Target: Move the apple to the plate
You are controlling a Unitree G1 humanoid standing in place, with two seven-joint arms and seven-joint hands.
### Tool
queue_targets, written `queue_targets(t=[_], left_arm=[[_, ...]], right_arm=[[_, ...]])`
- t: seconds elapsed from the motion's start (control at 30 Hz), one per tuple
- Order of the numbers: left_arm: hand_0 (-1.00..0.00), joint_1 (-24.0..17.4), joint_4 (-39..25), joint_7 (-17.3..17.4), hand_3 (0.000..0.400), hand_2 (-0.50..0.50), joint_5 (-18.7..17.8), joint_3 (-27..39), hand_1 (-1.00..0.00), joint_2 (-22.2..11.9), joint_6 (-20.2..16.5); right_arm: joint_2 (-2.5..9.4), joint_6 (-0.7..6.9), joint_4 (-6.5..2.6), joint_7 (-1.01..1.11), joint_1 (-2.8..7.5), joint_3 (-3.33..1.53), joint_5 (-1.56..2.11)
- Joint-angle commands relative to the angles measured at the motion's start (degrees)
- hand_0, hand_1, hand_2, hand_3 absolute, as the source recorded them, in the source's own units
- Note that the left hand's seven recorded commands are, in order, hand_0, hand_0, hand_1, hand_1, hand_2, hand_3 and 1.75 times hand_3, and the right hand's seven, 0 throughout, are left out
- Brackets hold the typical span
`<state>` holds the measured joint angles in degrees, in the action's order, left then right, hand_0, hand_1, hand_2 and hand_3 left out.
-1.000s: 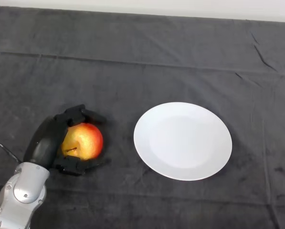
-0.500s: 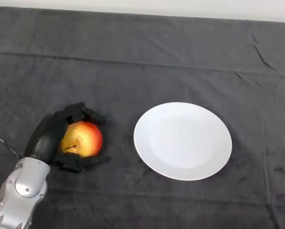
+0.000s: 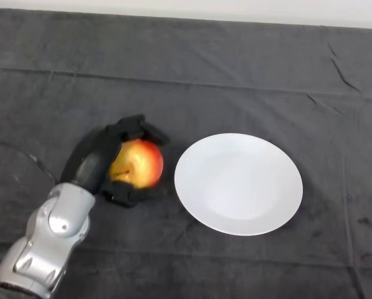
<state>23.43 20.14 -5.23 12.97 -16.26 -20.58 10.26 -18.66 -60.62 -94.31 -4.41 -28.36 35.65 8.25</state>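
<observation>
- While curled round the apple (image 3: 138,163), the robot hand (image 3: 97,163) grips it from its left side, fingers over the top, thumb beneath.
- Apple sits just left of the white plate (image 3: 238,184), not on it.
- Apple's left edge hidden by the palm; contact with the dark surface (image 3: 235,81) unclear.

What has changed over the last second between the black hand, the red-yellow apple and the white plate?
The black left hand, curled round the red-yellow apple throughout, has carried it rightward toward the round white plate; the apple is now just left of the rim. The grip has tightened; the plate and the dark cloth are unchanged.
</observation>
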Motion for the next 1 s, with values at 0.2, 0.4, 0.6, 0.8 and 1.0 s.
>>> queue_targets(t=[0.2,0.4,0.6,0.8,1.0], left_arm=[[-1.00,3.4,-3.8,-1.3,0.400,0.00,1.9,-4.8,-1.00,2.3,-0.3],[-1.00,5.1,-2.4,-2.4,0.400,0.00,1.9,-8.0,-1.00,3.6,0.6],[-1.00,7.4,1.1,-3.1,0.400,0.00,1.3,-10.9,-1.00,4.6,2.5],[-1.00,9.2,4.2,-4.0,0.400,0.00,0.6,-13.9,-1.00,5.5,4.0],[-1.00,10.6,7.2,-5.4,0.400,0.00,-0.3,-17.2,-1.00,6.6,5.5]], right_arm=[[4.87,6.22,-5.18,0.02,6.28,0.09,1.64],[4.88,6.21,-5.19,0.03,6.27,0.04,1.70],[4.88,6.17,-5.22,0.06,6.26,0.02,1.76],[4.87,6.11,-5.28,0.10,6.24,0.01,1.81],[4.86,6.05,-5.37,0.13,6.21,0.02,1.85]])
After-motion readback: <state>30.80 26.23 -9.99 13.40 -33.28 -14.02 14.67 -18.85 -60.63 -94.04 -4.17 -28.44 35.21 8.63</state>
